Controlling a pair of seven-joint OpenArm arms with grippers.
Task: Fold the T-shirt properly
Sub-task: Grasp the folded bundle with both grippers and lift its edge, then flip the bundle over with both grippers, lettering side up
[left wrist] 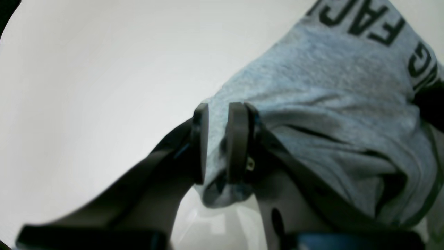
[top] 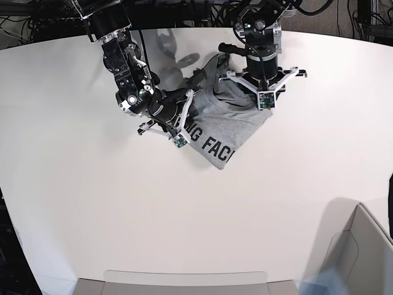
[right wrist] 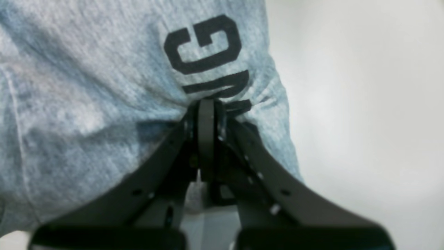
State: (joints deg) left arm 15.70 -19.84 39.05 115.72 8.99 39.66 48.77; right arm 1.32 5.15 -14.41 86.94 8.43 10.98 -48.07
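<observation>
The heather-grey T-shirt [top: 230,126] lies bunched on the white table [top: 92,184], with dark block lettering showing along its front edge. My right gripper [top: 188,101] is at the shirt's left edge in the base view. In the right wrist view this right gripper [right wrist: 206,104] is shut on a pinch of T-shirt [right wrist: 86,86] fabric just below the lettering. My left gripper [top: 256,85] is raised well above the table at the shirt's far right part. The left wrist view shows the left gripper [left wrist: 219,108] closed on a fold of the T-shirt [left wrist: 329,69] edge, with cloth filling the narrow gap between the pads.
A grey open box [top: 362,252] stands at the front right corner. A low tray rim [top: 184,279] runs along the table's front edge. Cables and arm bases [top: 184,9] crowd the back edge.
</observation>
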